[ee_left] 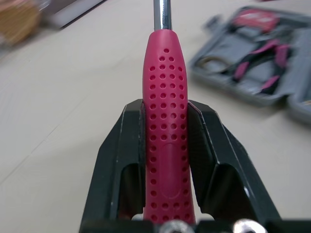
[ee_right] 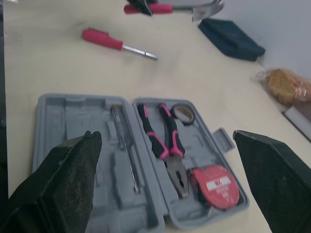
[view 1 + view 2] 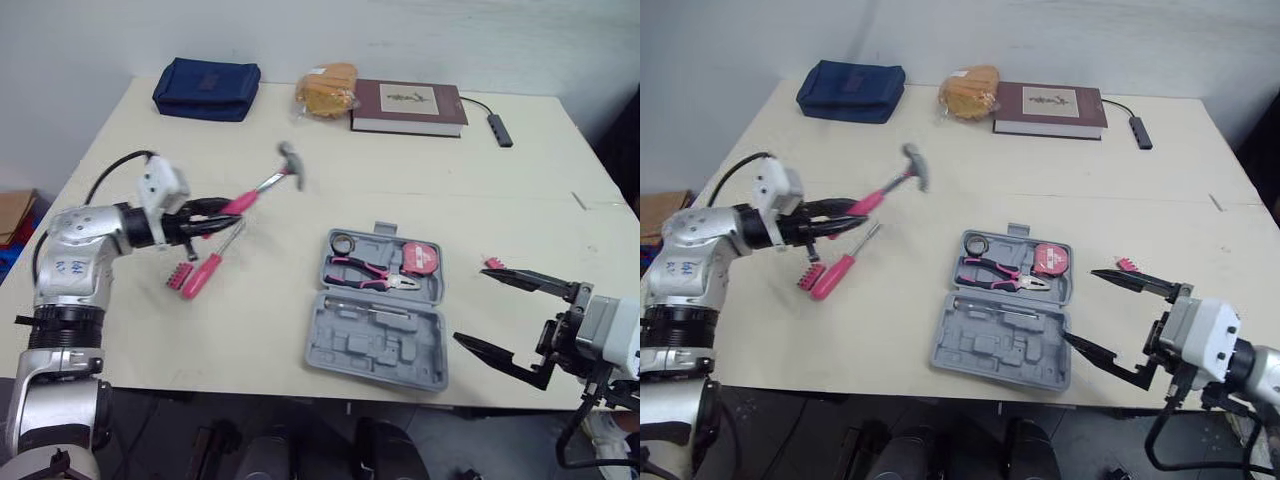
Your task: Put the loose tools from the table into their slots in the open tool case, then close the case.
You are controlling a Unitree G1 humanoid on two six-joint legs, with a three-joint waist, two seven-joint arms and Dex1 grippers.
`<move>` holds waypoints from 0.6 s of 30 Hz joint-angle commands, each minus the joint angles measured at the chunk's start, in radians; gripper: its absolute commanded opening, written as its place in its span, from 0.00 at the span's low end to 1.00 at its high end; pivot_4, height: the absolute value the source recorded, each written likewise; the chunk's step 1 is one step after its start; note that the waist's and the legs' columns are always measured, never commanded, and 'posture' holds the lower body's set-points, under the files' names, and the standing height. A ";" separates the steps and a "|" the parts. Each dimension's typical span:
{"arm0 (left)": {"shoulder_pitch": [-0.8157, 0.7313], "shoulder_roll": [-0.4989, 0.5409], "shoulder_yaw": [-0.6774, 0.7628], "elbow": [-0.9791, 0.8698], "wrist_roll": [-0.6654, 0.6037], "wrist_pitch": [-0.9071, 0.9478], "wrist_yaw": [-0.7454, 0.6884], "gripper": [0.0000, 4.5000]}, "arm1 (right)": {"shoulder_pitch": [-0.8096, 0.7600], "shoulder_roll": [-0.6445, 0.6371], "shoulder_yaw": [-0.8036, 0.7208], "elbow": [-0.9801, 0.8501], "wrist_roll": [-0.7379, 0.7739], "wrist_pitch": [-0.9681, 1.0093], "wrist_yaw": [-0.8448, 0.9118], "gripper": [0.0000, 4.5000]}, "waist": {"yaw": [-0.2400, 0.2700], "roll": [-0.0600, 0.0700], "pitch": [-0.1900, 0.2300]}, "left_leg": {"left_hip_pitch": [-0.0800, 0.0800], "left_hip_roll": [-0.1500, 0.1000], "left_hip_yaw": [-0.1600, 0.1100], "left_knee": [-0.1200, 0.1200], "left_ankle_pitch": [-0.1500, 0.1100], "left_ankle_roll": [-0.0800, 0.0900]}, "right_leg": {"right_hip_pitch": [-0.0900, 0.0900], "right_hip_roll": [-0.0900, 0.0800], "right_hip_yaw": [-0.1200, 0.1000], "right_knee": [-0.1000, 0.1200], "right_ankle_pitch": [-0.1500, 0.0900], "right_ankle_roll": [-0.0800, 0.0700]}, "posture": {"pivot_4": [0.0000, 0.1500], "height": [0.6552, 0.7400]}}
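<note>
Left wrist view has the left gripper (image 3: 225, 212) clamped on the hammer (image 1: 165, 121) partway along its pink dimpled handle, out to the left of the open tool case (image 3: 350, 350). The hammer is rigid, and its steel head (image 3: 292, 163) likely makes it top-heavy. The dimpled handle should resist slipping, though a hold nearer the head would probably swing less. The right gripper (image 3: 472, 306) hovers with its jaws wide by the case's right edge.
</note>
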 commanded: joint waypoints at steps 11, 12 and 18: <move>-0.052 -0.045 -0.408 -0.405 0.068 0.301 -0.138 0.12 | 0.282 0.022 -0.254 -0.126 0.124 0.189 0.080 1.00 | 0.001 0.001 0.000 | 0.002 0.001 0.000 0.000 0.002 0.000 | 0.002 0.002 0.009 0.000 0.001 0.001 | 1.00 1.00; -0.060 -0.043 -0.436 -0.422 0.082 0.333 -0.138 0.12 | 0.304 0.038 -0.254 -0.133 0.116 0.186 0.085 1.00 | 0.001 0.001 0.000 | 0.002 0.001 -0.001 0.000 0.001 0.000 | 0.002 0.001 0.011 0.000 0.001 0.001 | 1.00 1.00; -0.119 -0.126 -0.607 -0.436 0.186 0.446 -0.085 0.12 | 0.383 0.144 -0.227 -0.178 0.078 0.148 0.059 1.00 | 0.004 0.001 0.000 | 0.002 0.000 -0.002 0.000 0.002 0.001 | 0.003 0.001 0.012 0.000 0.001 0.001 | 1.00 1.00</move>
